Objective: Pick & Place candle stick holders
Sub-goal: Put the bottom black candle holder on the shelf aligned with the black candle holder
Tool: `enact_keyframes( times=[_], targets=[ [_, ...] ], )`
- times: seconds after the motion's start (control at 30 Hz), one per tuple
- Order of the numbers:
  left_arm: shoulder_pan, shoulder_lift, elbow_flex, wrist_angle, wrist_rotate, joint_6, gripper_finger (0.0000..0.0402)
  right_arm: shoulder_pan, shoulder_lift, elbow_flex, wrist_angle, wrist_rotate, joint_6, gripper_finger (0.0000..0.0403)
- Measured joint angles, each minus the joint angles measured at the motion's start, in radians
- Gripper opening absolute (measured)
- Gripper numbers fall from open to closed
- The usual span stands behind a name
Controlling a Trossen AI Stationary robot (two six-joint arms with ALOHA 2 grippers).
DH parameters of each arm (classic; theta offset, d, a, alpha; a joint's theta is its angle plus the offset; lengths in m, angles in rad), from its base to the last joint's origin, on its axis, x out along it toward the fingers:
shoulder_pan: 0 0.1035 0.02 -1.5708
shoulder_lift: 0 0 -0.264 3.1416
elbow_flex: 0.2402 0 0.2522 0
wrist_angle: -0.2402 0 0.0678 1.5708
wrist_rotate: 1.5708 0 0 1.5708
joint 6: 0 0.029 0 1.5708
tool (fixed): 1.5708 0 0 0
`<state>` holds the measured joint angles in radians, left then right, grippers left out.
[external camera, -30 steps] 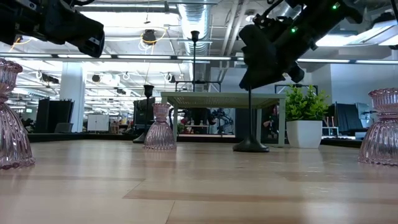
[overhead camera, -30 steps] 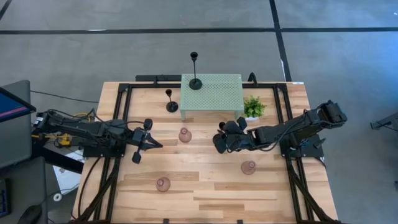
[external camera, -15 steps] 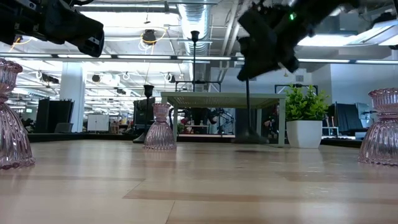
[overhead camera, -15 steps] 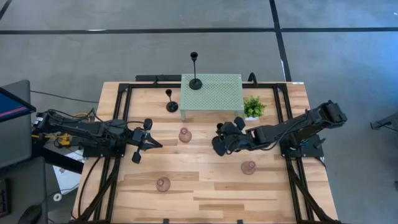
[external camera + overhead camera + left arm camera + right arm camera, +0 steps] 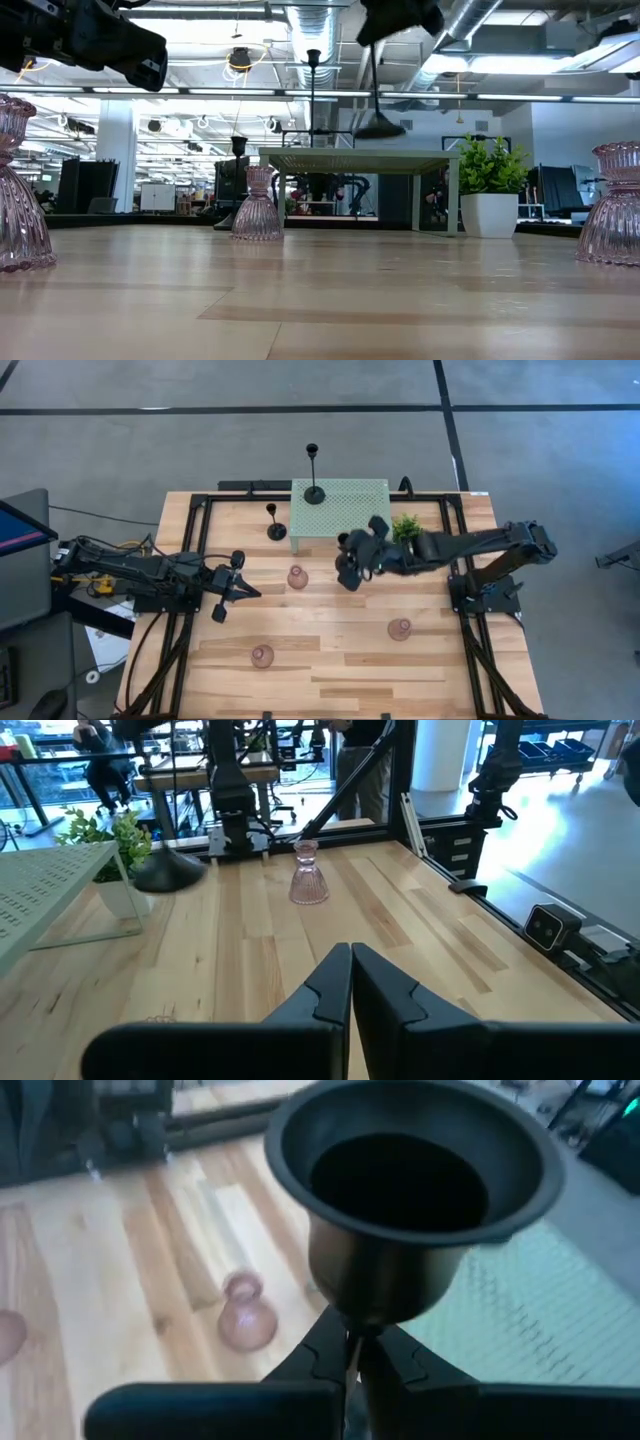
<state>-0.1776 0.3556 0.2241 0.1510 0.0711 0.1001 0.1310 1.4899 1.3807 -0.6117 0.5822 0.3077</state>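
My right gripper (image 5: 348,570) is shut on a slim black candle stick holder (image 5: 373,90) in the air just in front of the pale green mesh stand (image 5: 340,510). A second black holder (image 5: 314,490) stands by its round base on the stand. A third (image 5: 275,528) stands on the table left of the stand. Three pinkish bulb-shaped holders (image 5: 297,577) (image 5: 400,628) (image 5: 262,655) stand on the wood. My left gripper (image 5: 250,592) hovers shut and level at the table's left, touching nothing. My right gripper pinches the black holder's thin stem (image 5: 353,1325) just under the cup (image 5: 415,1180) between its two fingers. The fingers come from the table's right, slanting down, and lie across the stem. The holder hangs nearly upright, its round base (image 5: 378,128) clear of the table, about level with the stand's top.
A small green potted plant (image 5: 406,530) stands right of the mesh stand, close under my right arm. Black frame rails (image 5: 200,560) run along the table's left and right sides. Bare wood lies open at the near middle (image 5: 330,670).
My right gripper has risen and gone a little toward the far edge and the mesh stand, rolling somewhat. The black holder, whose base stood on the table a second ago, is now lifted clear to about the height of the stand's top.
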Motion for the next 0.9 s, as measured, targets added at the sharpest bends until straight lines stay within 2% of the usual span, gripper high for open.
enact_keyframes(
  times=[0.2,0.47,0.67,0.9],
  targets=[
    [0.0,0.0,0.0,0.0,0.0,0.0,0.0012,-0.15,0.0,0.1,-0.009,-0.122,-0.14,0.0001],
    [0.0,0.0,0.0,0.0,0.0,0.0,0.0012,-0.397,0.0,0.103,0.06,-0.268,-0.238,0.0],
    [0.0,0.0,0.0,0.0,0.0,0.031,0.0012,-0.56,0.003,0.103,0.157,-0.448,-0.239,0.0],
    [0.0,0.0,0.0,0.0,0.0,0.034,0.0012,-0.649,0.004,0.103,0.161,-0.473,-0.24,0.0]
  ],
)
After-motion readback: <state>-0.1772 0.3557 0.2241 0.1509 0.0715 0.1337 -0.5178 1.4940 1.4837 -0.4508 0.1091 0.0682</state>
